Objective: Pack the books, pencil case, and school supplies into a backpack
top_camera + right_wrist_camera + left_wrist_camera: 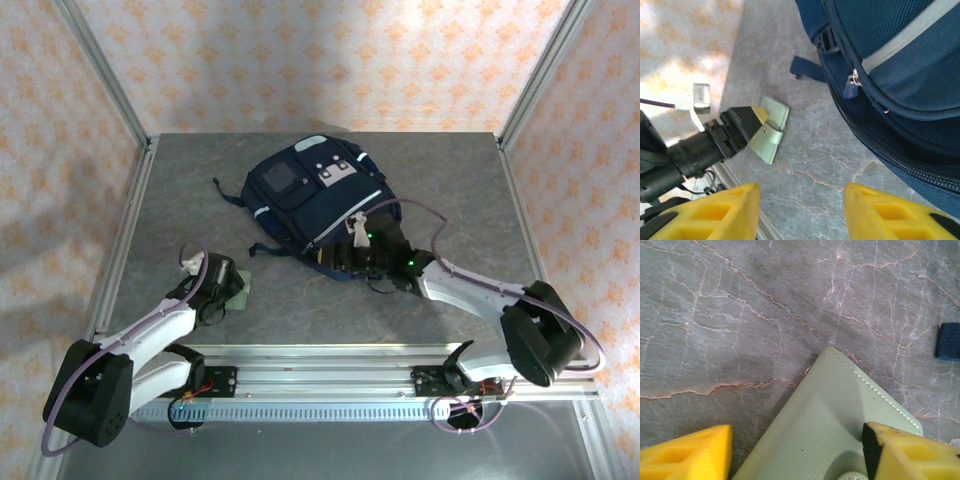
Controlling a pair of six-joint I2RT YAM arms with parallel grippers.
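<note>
The left fingers (797, 452) stand wide astride the pale green wallet (840, 410), one tip over its face, the other over bare surface (740, 315); the wallet's near end is cut off. It lies flat, just left of the navy backpack (300, 190), nearer the left arm. The right fingers (802, 205) gape empty beside the backpack's zipper; whether that is open is hard to make out

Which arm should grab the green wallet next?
Left. The left hand is open right over the wallet; the right hand is open too, but beside the backpack, farther from the wallet.
</note>
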